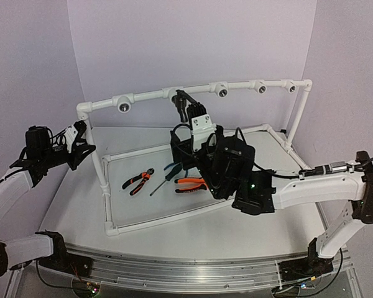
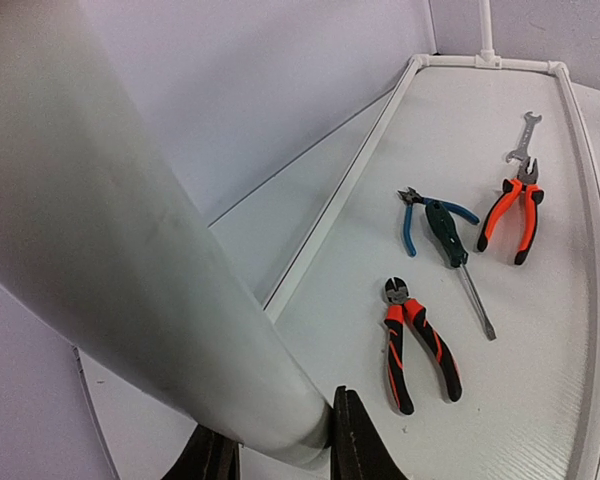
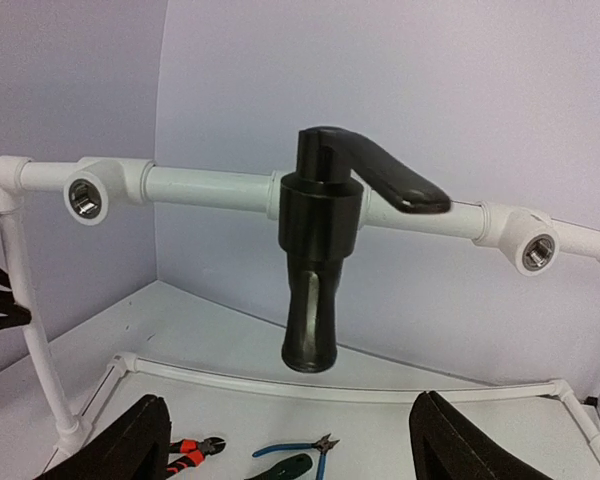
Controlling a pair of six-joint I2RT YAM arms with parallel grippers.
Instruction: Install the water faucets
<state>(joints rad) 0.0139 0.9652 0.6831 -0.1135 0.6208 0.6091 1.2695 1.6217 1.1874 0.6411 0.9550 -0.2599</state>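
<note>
The black faucet hangs with its spout down on the white pipe frame's top bar, lever handle pointing right. In the top view it sits left of the bar's middle. My right gripper is open wide and empty just in front of and below it, apart from it; in the top view the gripper is close against the faucet. My left gripper is shut on the frame's left upright post, one finger on each side; it shows in the top view.
Open round sockets line the top bar. Inside the frame's floor rectangle lie orange-handled pliers, a second pair, a green screwdriver, blue cutters and a wrench.
</note>
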